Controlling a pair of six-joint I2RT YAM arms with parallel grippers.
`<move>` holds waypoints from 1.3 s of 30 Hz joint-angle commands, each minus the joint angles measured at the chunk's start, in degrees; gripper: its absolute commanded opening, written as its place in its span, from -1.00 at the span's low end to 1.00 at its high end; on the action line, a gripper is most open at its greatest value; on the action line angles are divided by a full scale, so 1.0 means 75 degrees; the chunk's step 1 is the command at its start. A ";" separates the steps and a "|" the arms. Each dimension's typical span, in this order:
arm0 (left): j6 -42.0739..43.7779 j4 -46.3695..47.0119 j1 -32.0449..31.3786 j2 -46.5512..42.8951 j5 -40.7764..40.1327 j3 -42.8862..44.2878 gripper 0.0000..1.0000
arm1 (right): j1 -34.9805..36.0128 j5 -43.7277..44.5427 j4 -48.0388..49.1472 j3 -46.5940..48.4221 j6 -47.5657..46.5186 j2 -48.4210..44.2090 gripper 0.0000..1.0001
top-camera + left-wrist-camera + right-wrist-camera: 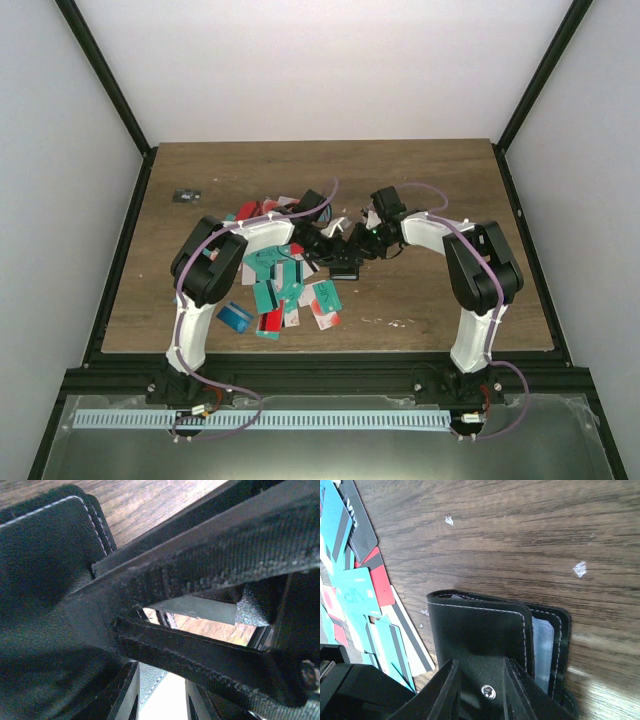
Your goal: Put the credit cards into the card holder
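The black card holder [343, 268] lies on the wood where both arms meet. In the right wrist view the card holder [480, 630] is folded over, its clear sleeves showing at the right edge. My right gripper [480, 690] stands over its snap tab, one finger on each side of the metal snap, with a gap between them. Pressed close against the card holder's stitched cover [45, 555], my left gripper [157, 700] has its jaws apart over something pale. The credit cards [285, 290], teal, red and white, lie scattered to the left; a teal card [357, 597] is nearest.
Black textured bars [225, 545] cross the left wrist view close up. A tiny dark grey object [186, 195] lies at the far left of the table. White crumbs [579, 569] dot the wood right of the holder. A black frame [120, 260] borders the table.
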 commanded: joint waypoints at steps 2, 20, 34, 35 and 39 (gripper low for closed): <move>-0.0347 0.0648 -0.0044 -0.0103 -0.0146 -0.0061 -0.43 | -0.0042 0.0268 -0.0573 -0.0201 -0.0330 0.0277 -0.49; -0.1160 0.1812 -0.0162 -0.0011 -0.0096 -0.0131 -0.33 | -0.0257 0.0087 -0.0771 0.0045 -0.0765 0.0632 -0.52; -0.0997 0.1150 -0.0162 0.0083 -0.0815 0.0287 -0.92 | -0.0338 0.0091 -0.0843 0.0041 -0.0985 0.0848 -0.59; -0.0930 0.0917 -0.0156 0.0074 -0.0939 0.0367 -0.92 | -0.0360 0.0128 -0.0854 0.0042 -0.1002 0.0865 -0.60; -0.0564 0.0185 -0.0162 0.0036 -0.1317 0.0570 -0.92 | -0.0426 0.0227 -0.0907 0.0037 -0.1076 0.0921 -0.62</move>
